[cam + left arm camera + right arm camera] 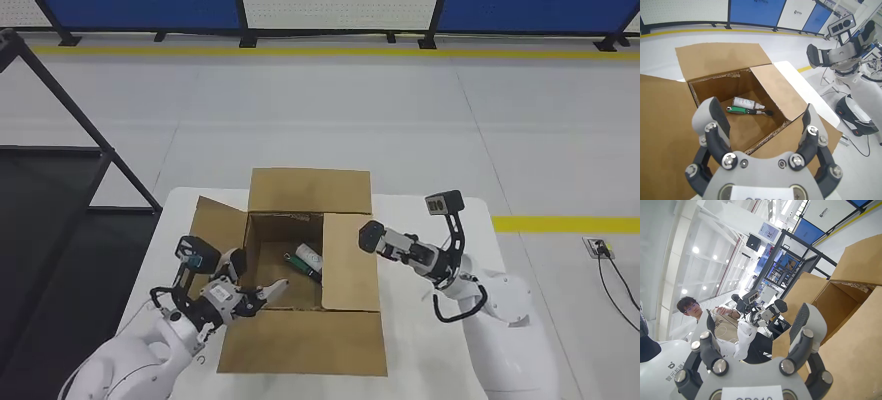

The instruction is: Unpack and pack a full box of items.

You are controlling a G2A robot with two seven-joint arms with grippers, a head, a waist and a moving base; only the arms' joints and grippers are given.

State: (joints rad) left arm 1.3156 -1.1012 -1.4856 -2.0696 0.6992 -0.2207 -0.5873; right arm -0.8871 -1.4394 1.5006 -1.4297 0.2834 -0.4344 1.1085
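An open cardboard box [310,190] stands in the middle of the white table [430,330], the right flap folded inward over part of the opening, the others folded outward. On its floor lie a white bottle [745,102] and a green-handled tool [742,110], side by side; from above the bottle [308,256] and tool [298,267] sit toward the box's right wall. My left gripper [762,117] hovers open and empty over the near-left flap, at the box's rim [265,293]. My right gripper [755,321] is open and empty beside the box's right flap [371,238], above the cardboard [857,256].
A black metal frame [60,130] stands on the floor left of the table. Bare table shows to the right of the box. A cable and socket [598,247] lie on the floor at far right.
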